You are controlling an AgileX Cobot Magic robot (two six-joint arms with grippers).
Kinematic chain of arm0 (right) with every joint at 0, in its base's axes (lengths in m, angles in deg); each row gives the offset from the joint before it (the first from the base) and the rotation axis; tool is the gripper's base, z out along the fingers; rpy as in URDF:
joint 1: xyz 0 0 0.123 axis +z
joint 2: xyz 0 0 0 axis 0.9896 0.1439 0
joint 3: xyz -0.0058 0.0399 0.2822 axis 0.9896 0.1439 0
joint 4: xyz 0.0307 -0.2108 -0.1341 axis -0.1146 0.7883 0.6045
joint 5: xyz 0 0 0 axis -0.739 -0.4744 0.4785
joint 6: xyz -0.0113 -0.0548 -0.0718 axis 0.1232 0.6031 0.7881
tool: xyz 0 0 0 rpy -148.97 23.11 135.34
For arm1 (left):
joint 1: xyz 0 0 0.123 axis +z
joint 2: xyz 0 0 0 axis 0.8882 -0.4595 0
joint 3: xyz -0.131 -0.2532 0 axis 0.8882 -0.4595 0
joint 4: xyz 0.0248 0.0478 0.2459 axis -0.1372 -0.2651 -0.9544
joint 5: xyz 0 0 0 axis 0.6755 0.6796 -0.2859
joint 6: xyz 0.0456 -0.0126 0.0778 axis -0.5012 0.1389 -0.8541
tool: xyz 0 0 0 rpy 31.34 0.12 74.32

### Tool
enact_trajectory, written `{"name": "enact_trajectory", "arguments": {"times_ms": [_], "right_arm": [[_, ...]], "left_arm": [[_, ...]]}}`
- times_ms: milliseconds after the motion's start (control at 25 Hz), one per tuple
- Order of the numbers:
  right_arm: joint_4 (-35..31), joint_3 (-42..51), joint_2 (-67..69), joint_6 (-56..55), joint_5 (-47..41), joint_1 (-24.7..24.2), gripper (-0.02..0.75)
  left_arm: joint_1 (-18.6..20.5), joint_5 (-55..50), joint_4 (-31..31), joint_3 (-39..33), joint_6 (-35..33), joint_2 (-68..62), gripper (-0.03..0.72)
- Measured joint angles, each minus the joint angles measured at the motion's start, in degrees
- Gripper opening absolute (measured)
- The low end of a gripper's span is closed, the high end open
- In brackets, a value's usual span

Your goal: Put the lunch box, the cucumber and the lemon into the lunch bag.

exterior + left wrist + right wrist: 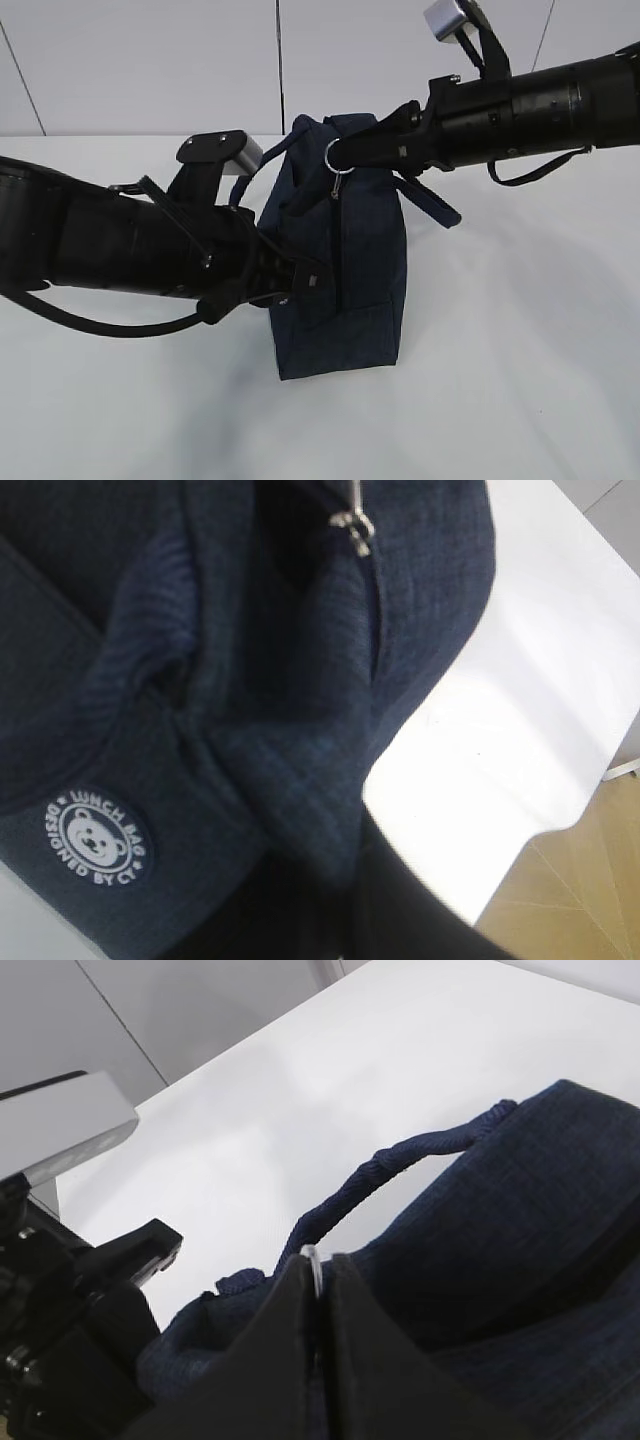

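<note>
Lunch bag (340, 260) stands on the counter (520, 360) between both hands. Right hand (320, 1290) clenched on the zipper ring (340, 184); left hand (290, 280) grasps the bag's side, we judge as bracing.

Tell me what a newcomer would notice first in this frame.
The dark navy lunch bag stands mid-table, pinned between both arms. The right gripper has its fingers shut on the silver ring pull at the bag's top, while the left gripper presses into the bag's left side. A white bear logo fills the left wrist view's lower corner.
</note>
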Motion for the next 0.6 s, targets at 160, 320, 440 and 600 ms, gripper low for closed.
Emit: {"name": "enact_trajectory", "arguments": {"times_ms": [160,320,440,600], "right_arm": [[0.5,0.0,0.0,-0.1,-0.2,0.0,0.007],[0.8,-0.4,0.0,-0.9,0.3,0.0,0.007],[0.5,-0.8,0.0,-1.3,1.4,-0.4,0.007],[0.4,-0.9,0.0,-1.5,1.5,-0.4,0.007]], "left_arm": [[0.0,0.0,0.0,0.0,0.0,0.0,-0.003],[0.0,-1.5,-0.4,-0.4,-0.5,0.0,0.099],[0.0,-2.9,-0.7,-1.0,-0.6,-0.1,0.276],[0.0,-3.3,-0.6,-0.9,-0.6,-0.1,0.392]]}}
